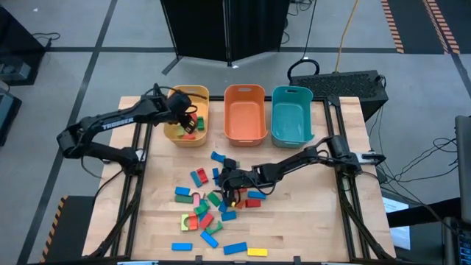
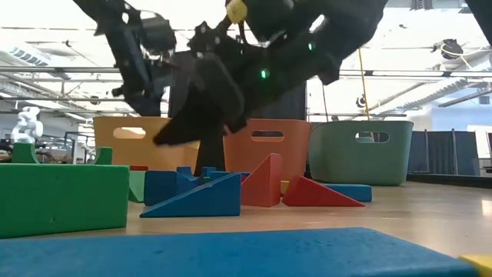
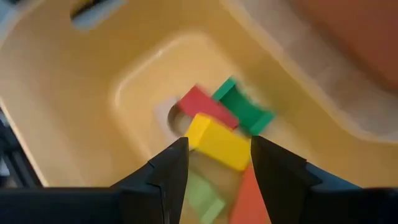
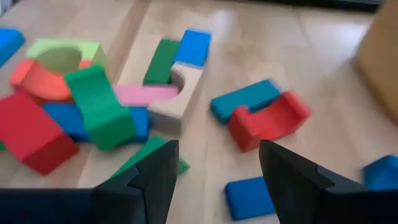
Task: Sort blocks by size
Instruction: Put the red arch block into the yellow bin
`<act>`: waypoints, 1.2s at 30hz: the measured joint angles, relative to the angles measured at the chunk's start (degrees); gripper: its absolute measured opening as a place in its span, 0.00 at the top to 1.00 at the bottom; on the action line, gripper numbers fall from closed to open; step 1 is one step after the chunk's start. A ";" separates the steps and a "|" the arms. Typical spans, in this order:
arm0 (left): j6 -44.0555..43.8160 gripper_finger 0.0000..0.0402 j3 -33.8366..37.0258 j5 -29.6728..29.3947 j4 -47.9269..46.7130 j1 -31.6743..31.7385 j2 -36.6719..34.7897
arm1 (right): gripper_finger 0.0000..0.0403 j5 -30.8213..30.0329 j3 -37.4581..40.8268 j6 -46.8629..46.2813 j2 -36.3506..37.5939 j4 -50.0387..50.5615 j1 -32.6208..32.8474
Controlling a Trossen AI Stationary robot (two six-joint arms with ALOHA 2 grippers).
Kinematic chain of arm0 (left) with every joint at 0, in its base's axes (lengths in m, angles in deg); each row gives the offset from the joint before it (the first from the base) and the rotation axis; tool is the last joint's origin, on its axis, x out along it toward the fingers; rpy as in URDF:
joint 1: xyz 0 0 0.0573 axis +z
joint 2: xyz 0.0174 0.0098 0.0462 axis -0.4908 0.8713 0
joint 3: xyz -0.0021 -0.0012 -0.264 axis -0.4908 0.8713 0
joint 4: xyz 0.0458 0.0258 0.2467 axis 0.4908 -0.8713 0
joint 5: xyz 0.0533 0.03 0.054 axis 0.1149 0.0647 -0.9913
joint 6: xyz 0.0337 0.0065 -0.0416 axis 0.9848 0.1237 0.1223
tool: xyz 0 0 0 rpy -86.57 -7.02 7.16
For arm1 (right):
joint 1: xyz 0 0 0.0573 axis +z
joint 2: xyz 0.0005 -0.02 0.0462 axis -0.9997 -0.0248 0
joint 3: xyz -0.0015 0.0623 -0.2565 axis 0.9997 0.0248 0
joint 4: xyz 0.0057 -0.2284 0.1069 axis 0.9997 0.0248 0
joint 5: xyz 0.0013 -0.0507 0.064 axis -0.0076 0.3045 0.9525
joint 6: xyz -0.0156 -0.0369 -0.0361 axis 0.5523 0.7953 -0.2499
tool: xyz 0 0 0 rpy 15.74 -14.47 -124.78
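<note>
L gripper (image 1: 185, 110): positioned over the yellow bin (image 1: 171, 134), upper left of the high view. Fingers spread, nothing pinched. In the L wrist view a yellow block (image 3: 217, 142) sits in the gap between the fingers, blurred, above a red arch block (image 3: 202, 106) and a green block (image 3: 244, 107) on the bin floor.

R gripper (image 1: 229, 180): low over the block pile (image 1: 210, 210), centre-lower area of the table (image 1: 309, 221). Fingers spread, empty; green wedge (image 4: 149, 158) just ahead of them.

Remaining blocks: scattered on the table, lower centre. Orange bin (image 1: 244, 112) and teal bin (image 1: 291, 114) along the top edge, beside the yellow bin.
</note>
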 joint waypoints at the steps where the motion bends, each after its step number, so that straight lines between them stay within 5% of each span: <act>1: -0.04 0.56 -0.69 -0.20 -0.92 -0.97 -1.16 | 0.48 -0.01 0.00 0.13 -0.70 -1.05 -0.07; 15: -2.63 0.56 -2.54 -3.51 -7.67 -18.64 -16.14 | 0.48 2.87 -4.59 12.93 -1.59 3.86 -4.71; 24: -12.13 0.56 -1.48 -12.82 -11.06 -32.71 -18.79 | 0.48 7.35 -8.24 15.96 -3.17 9.16 -6.26; 36: -26.95 0.56 8.05 -16.99 -5.64 -48.11 -18.50 | 0.48 9.82 -12.74 18.27 -7.18 10.75 -7.38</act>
